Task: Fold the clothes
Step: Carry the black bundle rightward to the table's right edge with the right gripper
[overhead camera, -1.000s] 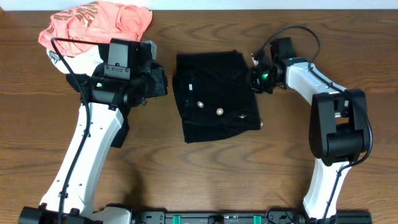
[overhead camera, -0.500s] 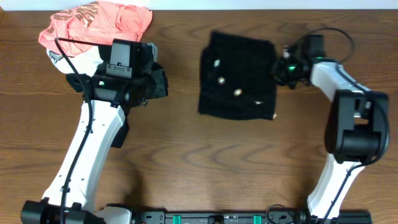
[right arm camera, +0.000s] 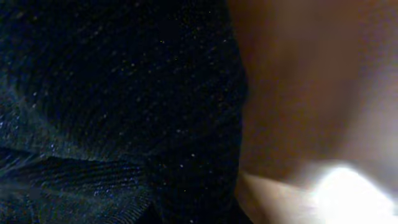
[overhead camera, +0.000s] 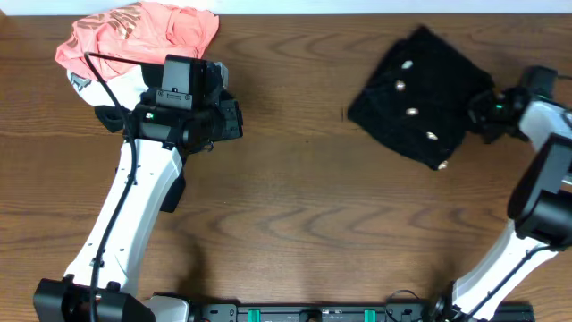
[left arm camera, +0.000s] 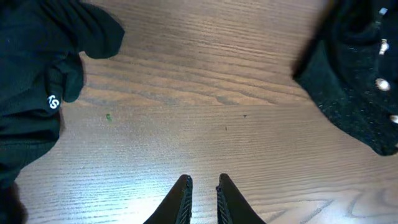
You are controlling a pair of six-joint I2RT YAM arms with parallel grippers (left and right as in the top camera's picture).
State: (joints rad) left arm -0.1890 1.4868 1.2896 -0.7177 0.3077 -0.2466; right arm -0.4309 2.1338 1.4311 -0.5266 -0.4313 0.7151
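Black garment (overhead camera: 416, 97): long axis diagonal, touching right gripper (overhead camera: 483, 112) on its left, edge apparently pinched; left gripper (left arm camera: 202, 190), slightly open, well apart

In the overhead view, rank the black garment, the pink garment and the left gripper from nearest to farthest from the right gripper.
1. black garment, against the right gripper
2. left gripper, centre-left
3. pink garment, top-left corner

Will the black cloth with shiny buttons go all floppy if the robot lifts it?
Probably floppy: the black cloth with shiny buttons lies in soft, wrinkled folds. It would likely slide easily on the smooth wooden table, and shouldn't roll.
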